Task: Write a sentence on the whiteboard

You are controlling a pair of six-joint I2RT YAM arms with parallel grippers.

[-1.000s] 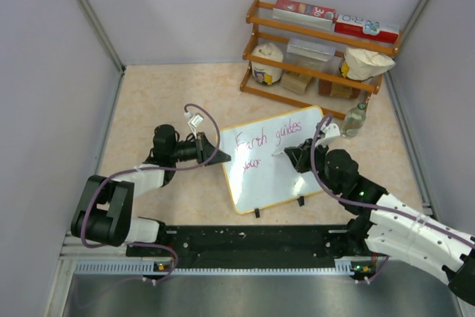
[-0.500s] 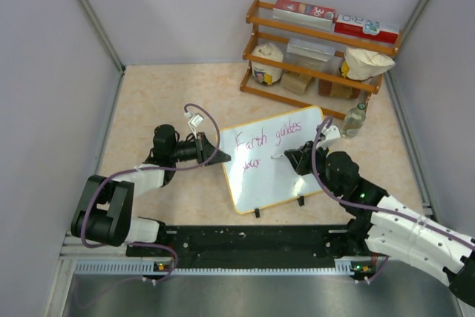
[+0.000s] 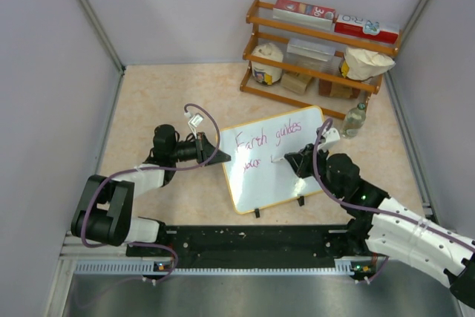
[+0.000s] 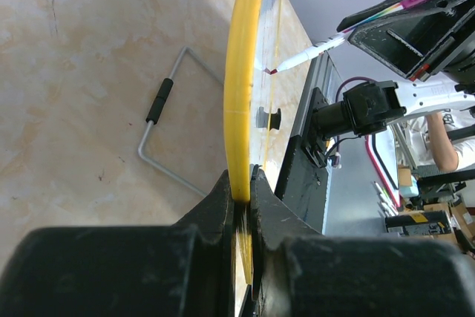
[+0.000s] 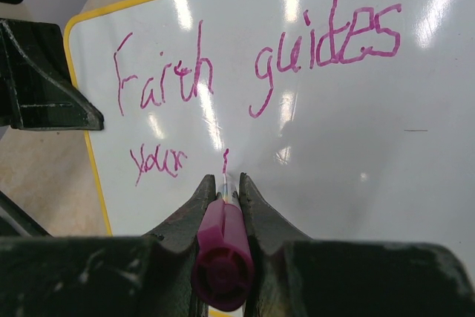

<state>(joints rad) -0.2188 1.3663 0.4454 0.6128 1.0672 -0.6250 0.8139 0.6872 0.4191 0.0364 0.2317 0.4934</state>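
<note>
Top external: whiteboard [image 3: 269, 183], seemingly pink sentence [image 3: 269, 136]

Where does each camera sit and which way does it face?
Top external: above and behind the bases, looking down; left arm and right arm flank the whiteboard.
Left wrist: sights along the whiteboard's yellow edge, clamped in the left hand.
Right wrist: faces the written side and the sentence; right hand grips the marker.
Shared: both wrist views show the marker.
</note>
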